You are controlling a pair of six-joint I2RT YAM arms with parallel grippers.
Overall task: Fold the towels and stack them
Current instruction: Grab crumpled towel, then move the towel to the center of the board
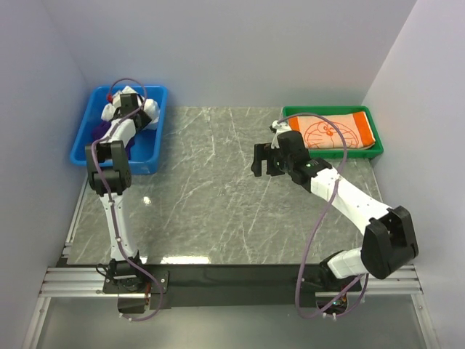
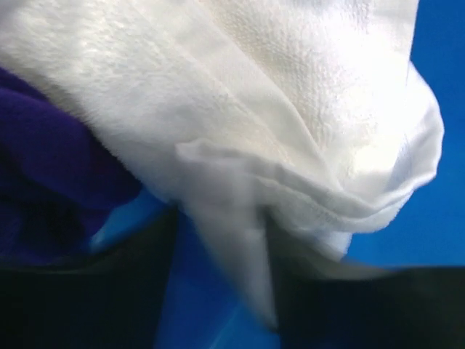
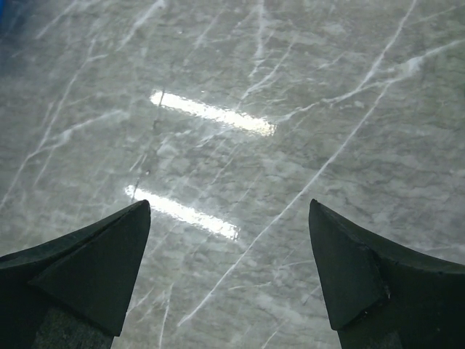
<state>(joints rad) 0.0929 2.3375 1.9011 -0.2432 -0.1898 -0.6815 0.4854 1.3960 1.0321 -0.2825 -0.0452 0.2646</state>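
Note:
The white towel (image 1: 151, 109) lies bunched in the blue bin (image 1: 154, 149) at the back left, on top of the dark purple towel (image 1: 104, 131). My left gripper (image 1: 131, 102) reaches down into the bin. In the left wrist view the white towel (image 2: 290, 94) fills the frame, and a fold of it runs down between the two dark fingers of my left gripper (image 2: 221, 218), which is closing on it. The purple towel (image 2: 51, 167) is at the left. The orange Doraemon towel (image 1: 334, 134) lies folded in the green tray (image 1: 330, 110). My right gripper (image 1: 263, 161) hangs open and empty over the marble (image 3: 229, 211).
The grey marble tabletop (image 1: 218, 189) lies between bin and tray. The blue bin's wall (image 2: 436, 218) shows behind the white towel. White walls close in the back and both sides. A black rail (image 1: 232, 276) holds the arm bases at the near edge.

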